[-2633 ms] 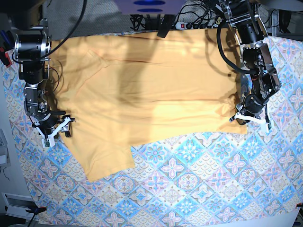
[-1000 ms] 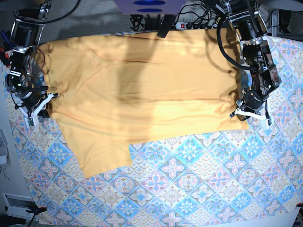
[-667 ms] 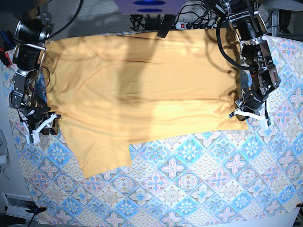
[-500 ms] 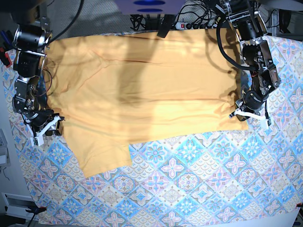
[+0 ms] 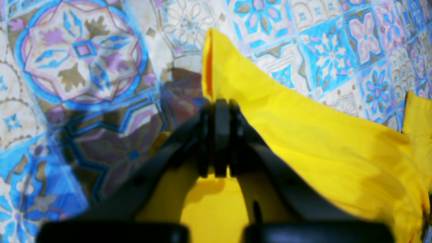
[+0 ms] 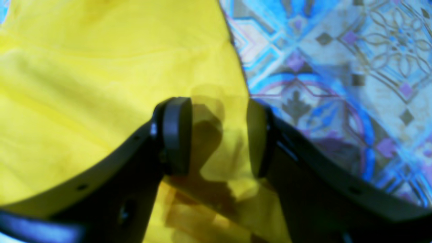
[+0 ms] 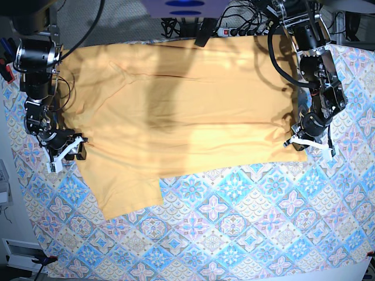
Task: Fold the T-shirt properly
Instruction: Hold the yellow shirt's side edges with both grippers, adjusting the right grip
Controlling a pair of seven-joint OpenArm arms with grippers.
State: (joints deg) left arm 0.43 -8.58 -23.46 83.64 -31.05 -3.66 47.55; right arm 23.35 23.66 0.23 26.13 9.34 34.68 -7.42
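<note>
The yellow-orange T-shirt (image 7: pixel 176 105) lies spread across the far half of the table, with one sleeve (image 7: pixel 126 193) reaching toward the front left. My left gripper (image 7: pixel 309 142), on the right of the base view, is shut on the shirt's right front corner. In the left wrist view the gripper (image 5: pixel 217 111) pinches a raised fold of the shirt (image 5: pixel 303 135). My right gripper (image 7: pixel 66 151) is at the shirt's left edge. In the right wrist view the gripper (image 6: pixel 216 135) is open, its jaws astride the edge of the shirt (image 6: pixel 101 84).
The blue-and-pink tile-patterned tablecloth (image 7: pixel 234 234) covers the table, bare at the front and right. Cables and a power strip (image 7: pixel 234 29) lie behind the table's back edge. Red clamps (image 7: pixel 7 70) are at the far left.
My right gripper swung out left, then came back in toward the shirt's left edge. My left gripper stays shut on the right corner, hardly moving.
</note>
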